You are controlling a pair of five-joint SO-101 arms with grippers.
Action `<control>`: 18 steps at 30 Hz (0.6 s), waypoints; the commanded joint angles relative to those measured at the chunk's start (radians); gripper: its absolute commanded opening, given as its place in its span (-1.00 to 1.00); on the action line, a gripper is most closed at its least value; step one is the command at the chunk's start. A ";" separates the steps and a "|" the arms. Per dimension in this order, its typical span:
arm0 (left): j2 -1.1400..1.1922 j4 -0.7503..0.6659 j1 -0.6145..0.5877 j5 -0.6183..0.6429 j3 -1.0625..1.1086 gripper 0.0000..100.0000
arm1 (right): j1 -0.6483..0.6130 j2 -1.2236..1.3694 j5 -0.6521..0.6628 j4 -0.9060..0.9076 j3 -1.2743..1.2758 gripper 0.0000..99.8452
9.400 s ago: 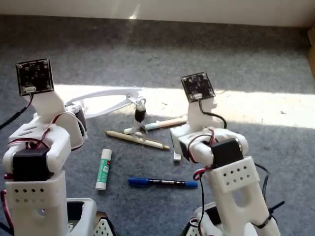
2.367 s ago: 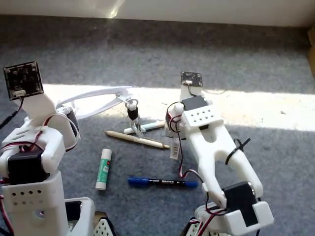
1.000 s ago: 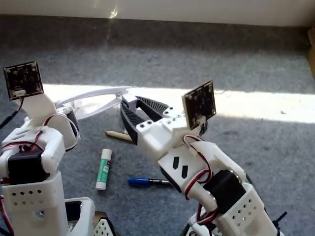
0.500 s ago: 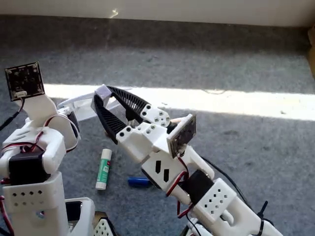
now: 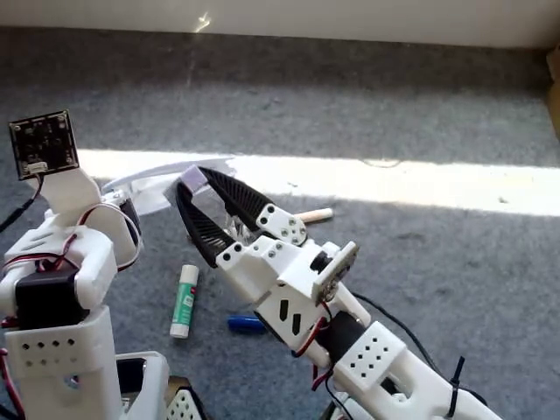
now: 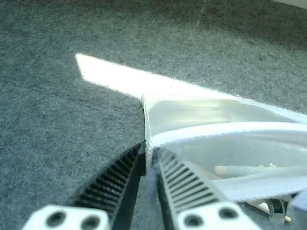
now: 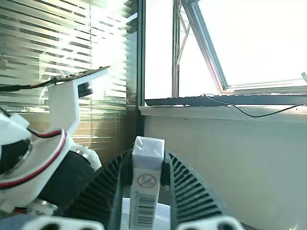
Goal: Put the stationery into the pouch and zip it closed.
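Your left gripper [image 6: 146, 154] is pinched tight on the rim of the clear pouch [image 6: 225, 139], which lies open on the grey surface [image 5: 420, 114]. Your right gripper [image 5: 192, 185] is up in the air near the pouch's open end, clamped around a small white block [image 5: 191, 178] (barcode label on its side) that stands upright between the tips. The glue stick [image 5: 184, 300] lies near the pouch, and the blue pen [image 5: 245, 324] lies farther from it, partly hidden under your right arm

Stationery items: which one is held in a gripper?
The small barcoded box, clamped in the right gripper; the glue stick and pen lie on the carpet.
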 commanded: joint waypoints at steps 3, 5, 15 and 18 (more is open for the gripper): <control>-0.005 -0.018 -0.012 -0.005 -0.002 -0.99 | 0.067 0.183 0.002 -0.147 -0.015 -0.99; -0.005 -0.018 -0.012 -0.005 -0.002 -0.99 | 0.093 0.274 0.002 -0.234 -0.016 -0.99; -0.005 -0.018 -0.012 -0.005 -0.002 -0.99 | 0.104 0.541 0.006 -0.461 -0.019 -0.99; -0.005 -0.018 -0.012 -0.005 -0.002 -0.99 | 0.104 0.545 0.006 -0.461 -0.018 -0.99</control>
